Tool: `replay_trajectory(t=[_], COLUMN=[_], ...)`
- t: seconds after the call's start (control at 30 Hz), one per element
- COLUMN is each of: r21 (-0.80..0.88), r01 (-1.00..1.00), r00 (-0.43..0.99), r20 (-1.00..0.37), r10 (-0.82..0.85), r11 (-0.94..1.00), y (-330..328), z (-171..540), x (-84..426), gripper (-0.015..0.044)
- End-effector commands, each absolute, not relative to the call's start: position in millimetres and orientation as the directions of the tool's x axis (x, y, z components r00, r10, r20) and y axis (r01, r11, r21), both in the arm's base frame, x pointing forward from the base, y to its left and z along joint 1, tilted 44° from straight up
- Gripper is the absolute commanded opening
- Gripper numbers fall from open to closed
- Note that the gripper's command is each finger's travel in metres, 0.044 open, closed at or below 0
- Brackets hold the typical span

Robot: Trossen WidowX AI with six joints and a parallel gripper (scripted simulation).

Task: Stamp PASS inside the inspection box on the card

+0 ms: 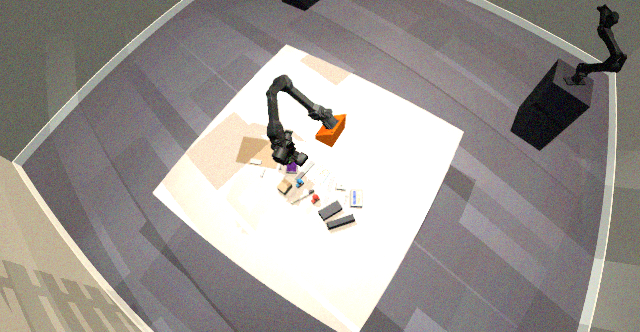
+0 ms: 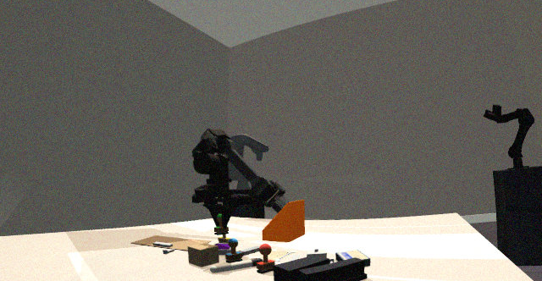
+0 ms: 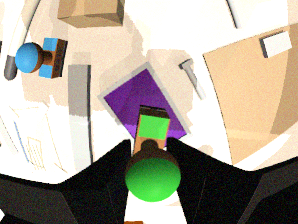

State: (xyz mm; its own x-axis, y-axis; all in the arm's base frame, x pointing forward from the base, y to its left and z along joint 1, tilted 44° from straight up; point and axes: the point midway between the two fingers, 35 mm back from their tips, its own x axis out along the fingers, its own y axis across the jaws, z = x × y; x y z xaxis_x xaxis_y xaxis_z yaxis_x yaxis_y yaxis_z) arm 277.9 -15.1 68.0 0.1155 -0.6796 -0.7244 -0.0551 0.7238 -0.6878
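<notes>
The green-knobbed stamp point(image 2: 219, 217) point(image 3: 152, 179) is held upright, with a green patch on its brown base. My gripper point(image 2: 220, 225) point(image 3: 148, 144) is shut on it. The stamp hangs above the purple ink pad point(image 1: 291, 169) point(image 2: 223, 246) point(image 3: 135, 95); in the wrist view its base overlaps the pad's near part. A small gap shows under the base in the exterior view. The pale card point(image 1: 326, 178) point(image 3: 30, 127) with thin printed outlines lies left of the pad in the wrist view. Its lettering is not readable, and the stamp's underside is hidden.
A blue stamp point(image 1: 299, 182) point(image 2: 233, 243) point(image 3: 28, 57), a cardboard block point(image 1: 284, 187) point(image 2: 203, 256) point(image 3: 92, 15) and a grey bar point(image 3: 80, 95) lie near the pad. A red stamp point(image 1: 315, 198) point(image 2: 265, 250) and dark blocks point(image 1: 330, 210) stand farther off. An orange wedge point(image 1: 331, 132) point(image 2: 285, 223) stands by the arm base.
</notes>
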Motion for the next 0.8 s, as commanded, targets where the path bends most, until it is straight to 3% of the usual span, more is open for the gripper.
replay_trajectory(t=[0.0,0.77], r21=[-0.690,-0.690], r01=[-0.060,-0.058], r00=[0.116,0.116], r20=[-0.723,-0.722], r10=[-0.681,-0.682], r11=[0.721,0.721], y=[-17,-28], z=[66,55], x=[278,280], gripper=[0.0000,0.0000])
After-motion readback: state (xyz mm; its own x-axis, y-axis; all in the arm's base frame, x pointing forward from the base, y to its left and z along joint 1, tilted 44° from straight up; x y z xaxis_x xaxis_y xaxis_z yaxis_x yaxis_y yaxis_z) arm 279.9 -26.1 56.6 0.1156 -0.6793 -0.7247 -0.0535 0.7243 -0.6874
